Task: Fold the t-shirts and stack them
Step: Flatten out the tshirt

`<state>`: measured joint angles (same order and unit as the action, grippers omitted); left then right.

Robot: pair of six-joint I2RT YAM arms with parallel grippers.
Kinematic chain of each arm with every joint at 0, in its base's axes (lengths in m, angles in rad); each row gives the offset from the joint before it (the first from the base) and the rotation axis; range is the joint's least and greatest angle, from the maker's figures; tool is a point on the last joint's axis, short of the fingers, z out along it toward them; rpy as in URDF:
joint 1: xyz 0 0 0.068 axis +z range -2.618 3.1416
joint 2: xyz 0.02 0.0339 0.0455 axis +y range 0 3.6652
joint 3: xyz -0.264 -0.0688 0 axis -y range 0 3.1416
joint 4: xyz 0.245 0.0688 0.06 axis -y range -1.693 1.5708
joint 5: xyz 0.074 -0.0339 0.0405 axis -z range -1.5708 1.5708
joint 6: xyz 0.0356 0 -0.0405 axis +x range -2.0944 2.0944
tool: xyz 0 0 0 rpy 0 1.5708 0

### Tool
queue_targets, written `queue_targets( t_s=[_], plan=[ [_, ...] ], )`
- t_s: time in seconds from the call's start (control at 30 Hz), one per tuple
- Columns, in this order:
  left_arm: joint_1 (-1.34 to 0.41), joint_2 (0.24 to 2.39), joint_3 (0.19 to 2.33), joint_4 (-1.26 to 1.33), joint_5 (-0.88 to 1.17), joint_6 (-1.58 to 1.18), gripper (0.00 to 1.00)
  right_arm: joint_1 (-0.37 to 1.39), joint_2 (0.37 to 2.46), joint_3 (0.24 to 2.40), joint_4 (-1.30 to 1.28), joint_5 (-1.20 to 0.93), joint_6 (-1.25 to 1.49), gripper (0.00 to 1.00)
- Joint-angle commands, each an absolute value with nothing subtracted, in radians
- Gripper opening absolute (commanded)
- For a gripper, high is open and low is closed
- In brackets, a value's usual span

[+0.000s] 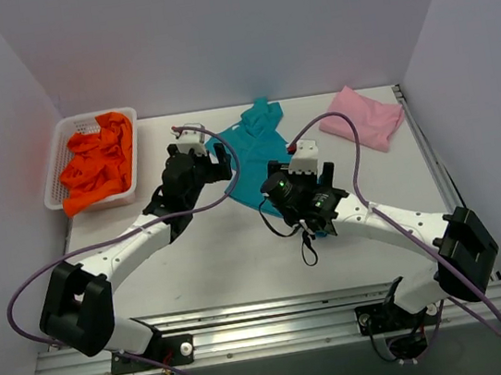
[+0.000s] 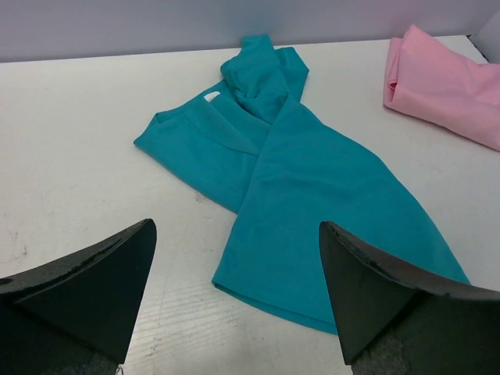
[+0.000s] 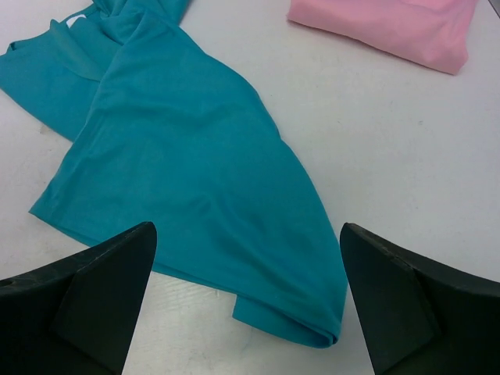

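Light pink cloth t-shirt [image 1: 367,117] folded, far right of white desk [image 1: 214,258]. Teal-turquoise cloth t-shirt [image 1: 249,141] mid-desk, part-folded lengthwise, not yet stacked. Bright orange cloth t-shirts [image 1: 98,162] heaped in white plastic lattice basket [image 1: 53,155], unfolded. Left jaws and right jaws wide open, empty, above the teal one

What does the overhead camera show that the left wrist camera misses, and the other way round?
Only the overhead view shows the white basket holding orange t-shirts at the far left, plus the whole left arm and right arm. The left wrist view shows more closely the small white label at the neck of the teal t-shirt, seen between its own dark fingers, which stand wide apart. Both show that teal t-shirt lying loosely on the white table and the folded pink t-shirt to its right.
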<state>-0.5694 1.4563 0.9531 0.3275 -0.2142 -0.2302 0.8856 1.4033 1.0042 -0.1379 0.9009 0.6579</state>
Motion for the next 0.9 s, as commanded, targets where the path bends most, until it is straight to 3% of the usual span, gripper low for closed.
queue_targets(
  t_s=[0.0, 0.57, 0.87],
  plan=[
    [-0.568, 1.460, 0.982, 0.313, -0.265, -0.247, 0.94, 0.894, 1.397, 1.031, -0.123, 0.933, 0.635, 1.00],
    [-0.594, 1.667, 1.011, 0.111, -0.423, -0.521, 0.99, 0.894, 1.325, 0.954, -0.061, 0.902, 0.583, 1.00],
    [-0.603, 1.726, 0.933, 0.219, -0.420, -0.538, 0.99, 0.890, 1.324, 0.959, -0.084, 0.907, 0.601, 1.00]
  ],
)
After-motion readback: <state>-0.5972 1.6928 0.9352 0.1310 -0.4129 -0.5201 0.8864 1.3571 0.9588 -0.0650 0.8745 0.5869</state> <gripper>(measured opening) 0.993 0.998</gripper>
